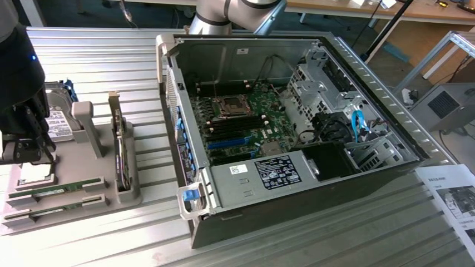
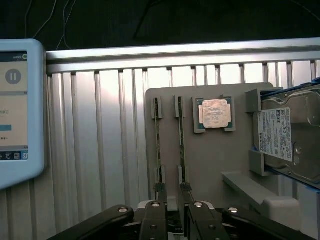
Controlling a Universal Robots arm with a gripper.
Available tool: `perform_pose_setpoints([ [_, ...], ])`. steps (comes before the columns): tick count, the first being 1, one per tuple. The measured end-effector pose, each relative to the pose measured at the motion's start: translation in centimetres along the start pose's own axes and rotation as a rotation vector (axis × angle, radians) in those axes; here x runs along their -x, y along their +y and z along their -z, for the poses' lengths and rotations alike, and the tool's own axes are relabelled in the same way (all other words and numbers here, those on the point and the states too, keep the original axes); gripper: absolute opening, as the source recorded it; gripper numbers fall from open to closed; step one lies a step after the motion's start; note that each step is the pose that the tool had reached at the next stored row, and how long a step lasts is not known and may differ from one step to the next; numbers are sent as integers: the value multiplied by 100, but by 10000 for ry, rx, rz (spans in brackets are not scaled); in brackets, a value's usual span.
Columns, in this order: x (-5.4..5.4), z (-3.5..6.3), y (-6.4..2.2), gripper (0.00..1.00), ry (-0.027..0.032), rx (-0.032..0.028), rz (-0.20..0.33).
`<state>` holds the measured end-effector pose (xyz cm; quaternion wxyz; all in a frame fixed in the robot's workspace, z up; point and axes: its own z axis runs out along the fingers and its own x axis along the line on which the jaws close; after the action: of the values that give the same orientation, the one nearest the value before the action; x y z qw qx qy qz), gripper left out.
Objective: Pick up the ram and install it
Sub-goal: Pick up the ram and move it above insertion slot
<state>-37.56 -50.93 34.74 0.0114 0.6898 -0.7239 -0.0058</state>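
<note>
We see two long, thin green ram sticks point(image 2: 158, 132) point(image 1: 55, 189) standing on edge, side by side, in slots of a flat grey plastic holder point(image 2: 210, 165). The black metal gripper point(image 2: 176, 212) point(image 1: 26, 153) hangs just over one end of them, its fingers a little apart, holding nothing. The holder also keeps a square silver chip point(image 2: 215, 112) and a silver boxy hard drive point(image 2: 290, 135). To the exterior view's right, an open black computer case point(image 1: 356, 189) stands on the ribbed metal table point(image 2: 100, 150).
</note>
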Motion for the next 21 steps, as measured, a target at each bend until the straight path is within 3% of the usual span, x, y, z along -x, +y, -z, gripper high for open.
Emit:
perform_pose_setpoints([
  [21,-26,-208,-6,24,0,0,1],
])
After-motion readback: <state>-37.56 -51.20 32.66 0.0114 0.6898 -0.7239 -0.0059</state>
